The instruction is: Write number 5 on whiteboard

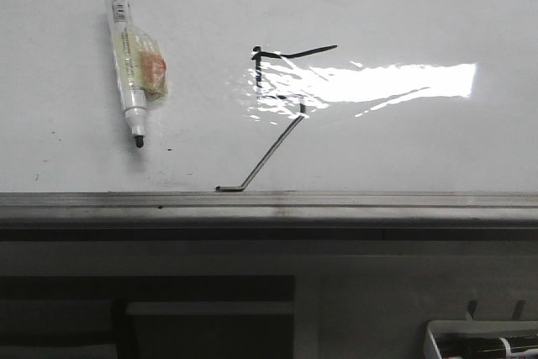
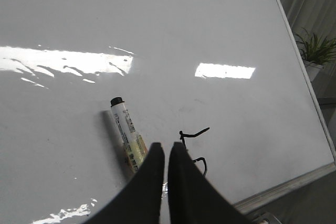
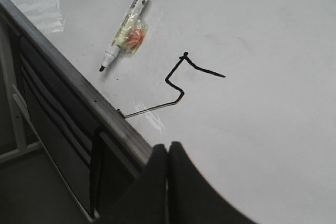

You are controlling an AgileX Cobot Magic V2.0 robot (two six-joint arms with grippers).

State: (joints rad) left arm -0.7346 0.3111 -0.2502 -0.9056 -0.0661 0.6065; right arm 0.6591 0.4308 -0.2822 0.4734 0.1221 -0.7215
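The whiteboard [image 1: 403, 6] lies flat, glossy white with glare. The number 5 [image 1: 271, 136] is drawn on it in thin black line: a short top bar, a short vertical, a small hook and a long diagonal tail ending near the grey edge rail [image 1: 336, 201]. It also shows in the left wrist view [image 2: 193, 134] and the right wrist view [image 3: 176, 85]. A white marker pen [image 1: 130, 65], uncapped, tip toward the rail, lies loose left of the number. My left gripper [image 2: 167, 148] is shut and empty above the board. My right gripper [image 3: 167, 147] is shut and empty over the rail.
A plastic wrap with something orange sticks to the pen [image 3: 132, 36]. A white tray [image 1: 483, 340] with dark items sits below the board at the front right. A potted plant [image 2: 317, 51] stands beyond the board's edge.
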